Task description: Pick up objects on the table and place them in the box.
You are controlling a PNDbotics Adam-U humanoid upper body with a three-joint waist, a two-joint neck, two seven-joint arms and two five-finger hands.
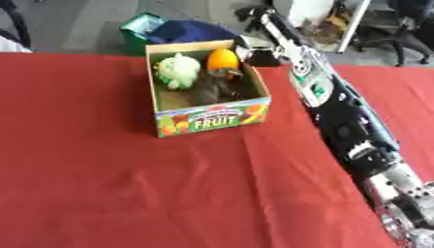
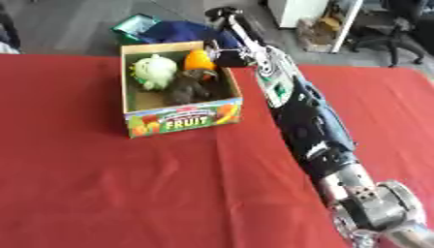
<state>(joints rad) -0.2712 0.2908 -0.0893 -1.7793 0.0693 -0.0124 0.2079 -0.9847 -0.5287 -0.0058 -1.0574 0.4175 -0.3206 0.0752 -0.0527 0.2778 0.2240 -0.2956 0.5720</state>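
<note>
1. Red table (image 1: 127,193): no loose objects visible in the near area.
2. Box (image 1: 212,118): holds a green item (image 1: 178,70), an orange item (image 1: 223,59) and a dark item (image 1: 216,87).
3. Right hand (image 2: 227,57) at the box's far right corner; finger state cannot be told. Judged nearly complete.

Table (image 1: 127,193) covered in red cloth, some creases running through the middle. Only thing directly on it: an open cardboard box (image 1: 212,118), "FRUIT" printed on its front, sitting toward the far edge, slightly askew. Robot's right arm (image 1: 348,121) stretches over the right side.
</note>
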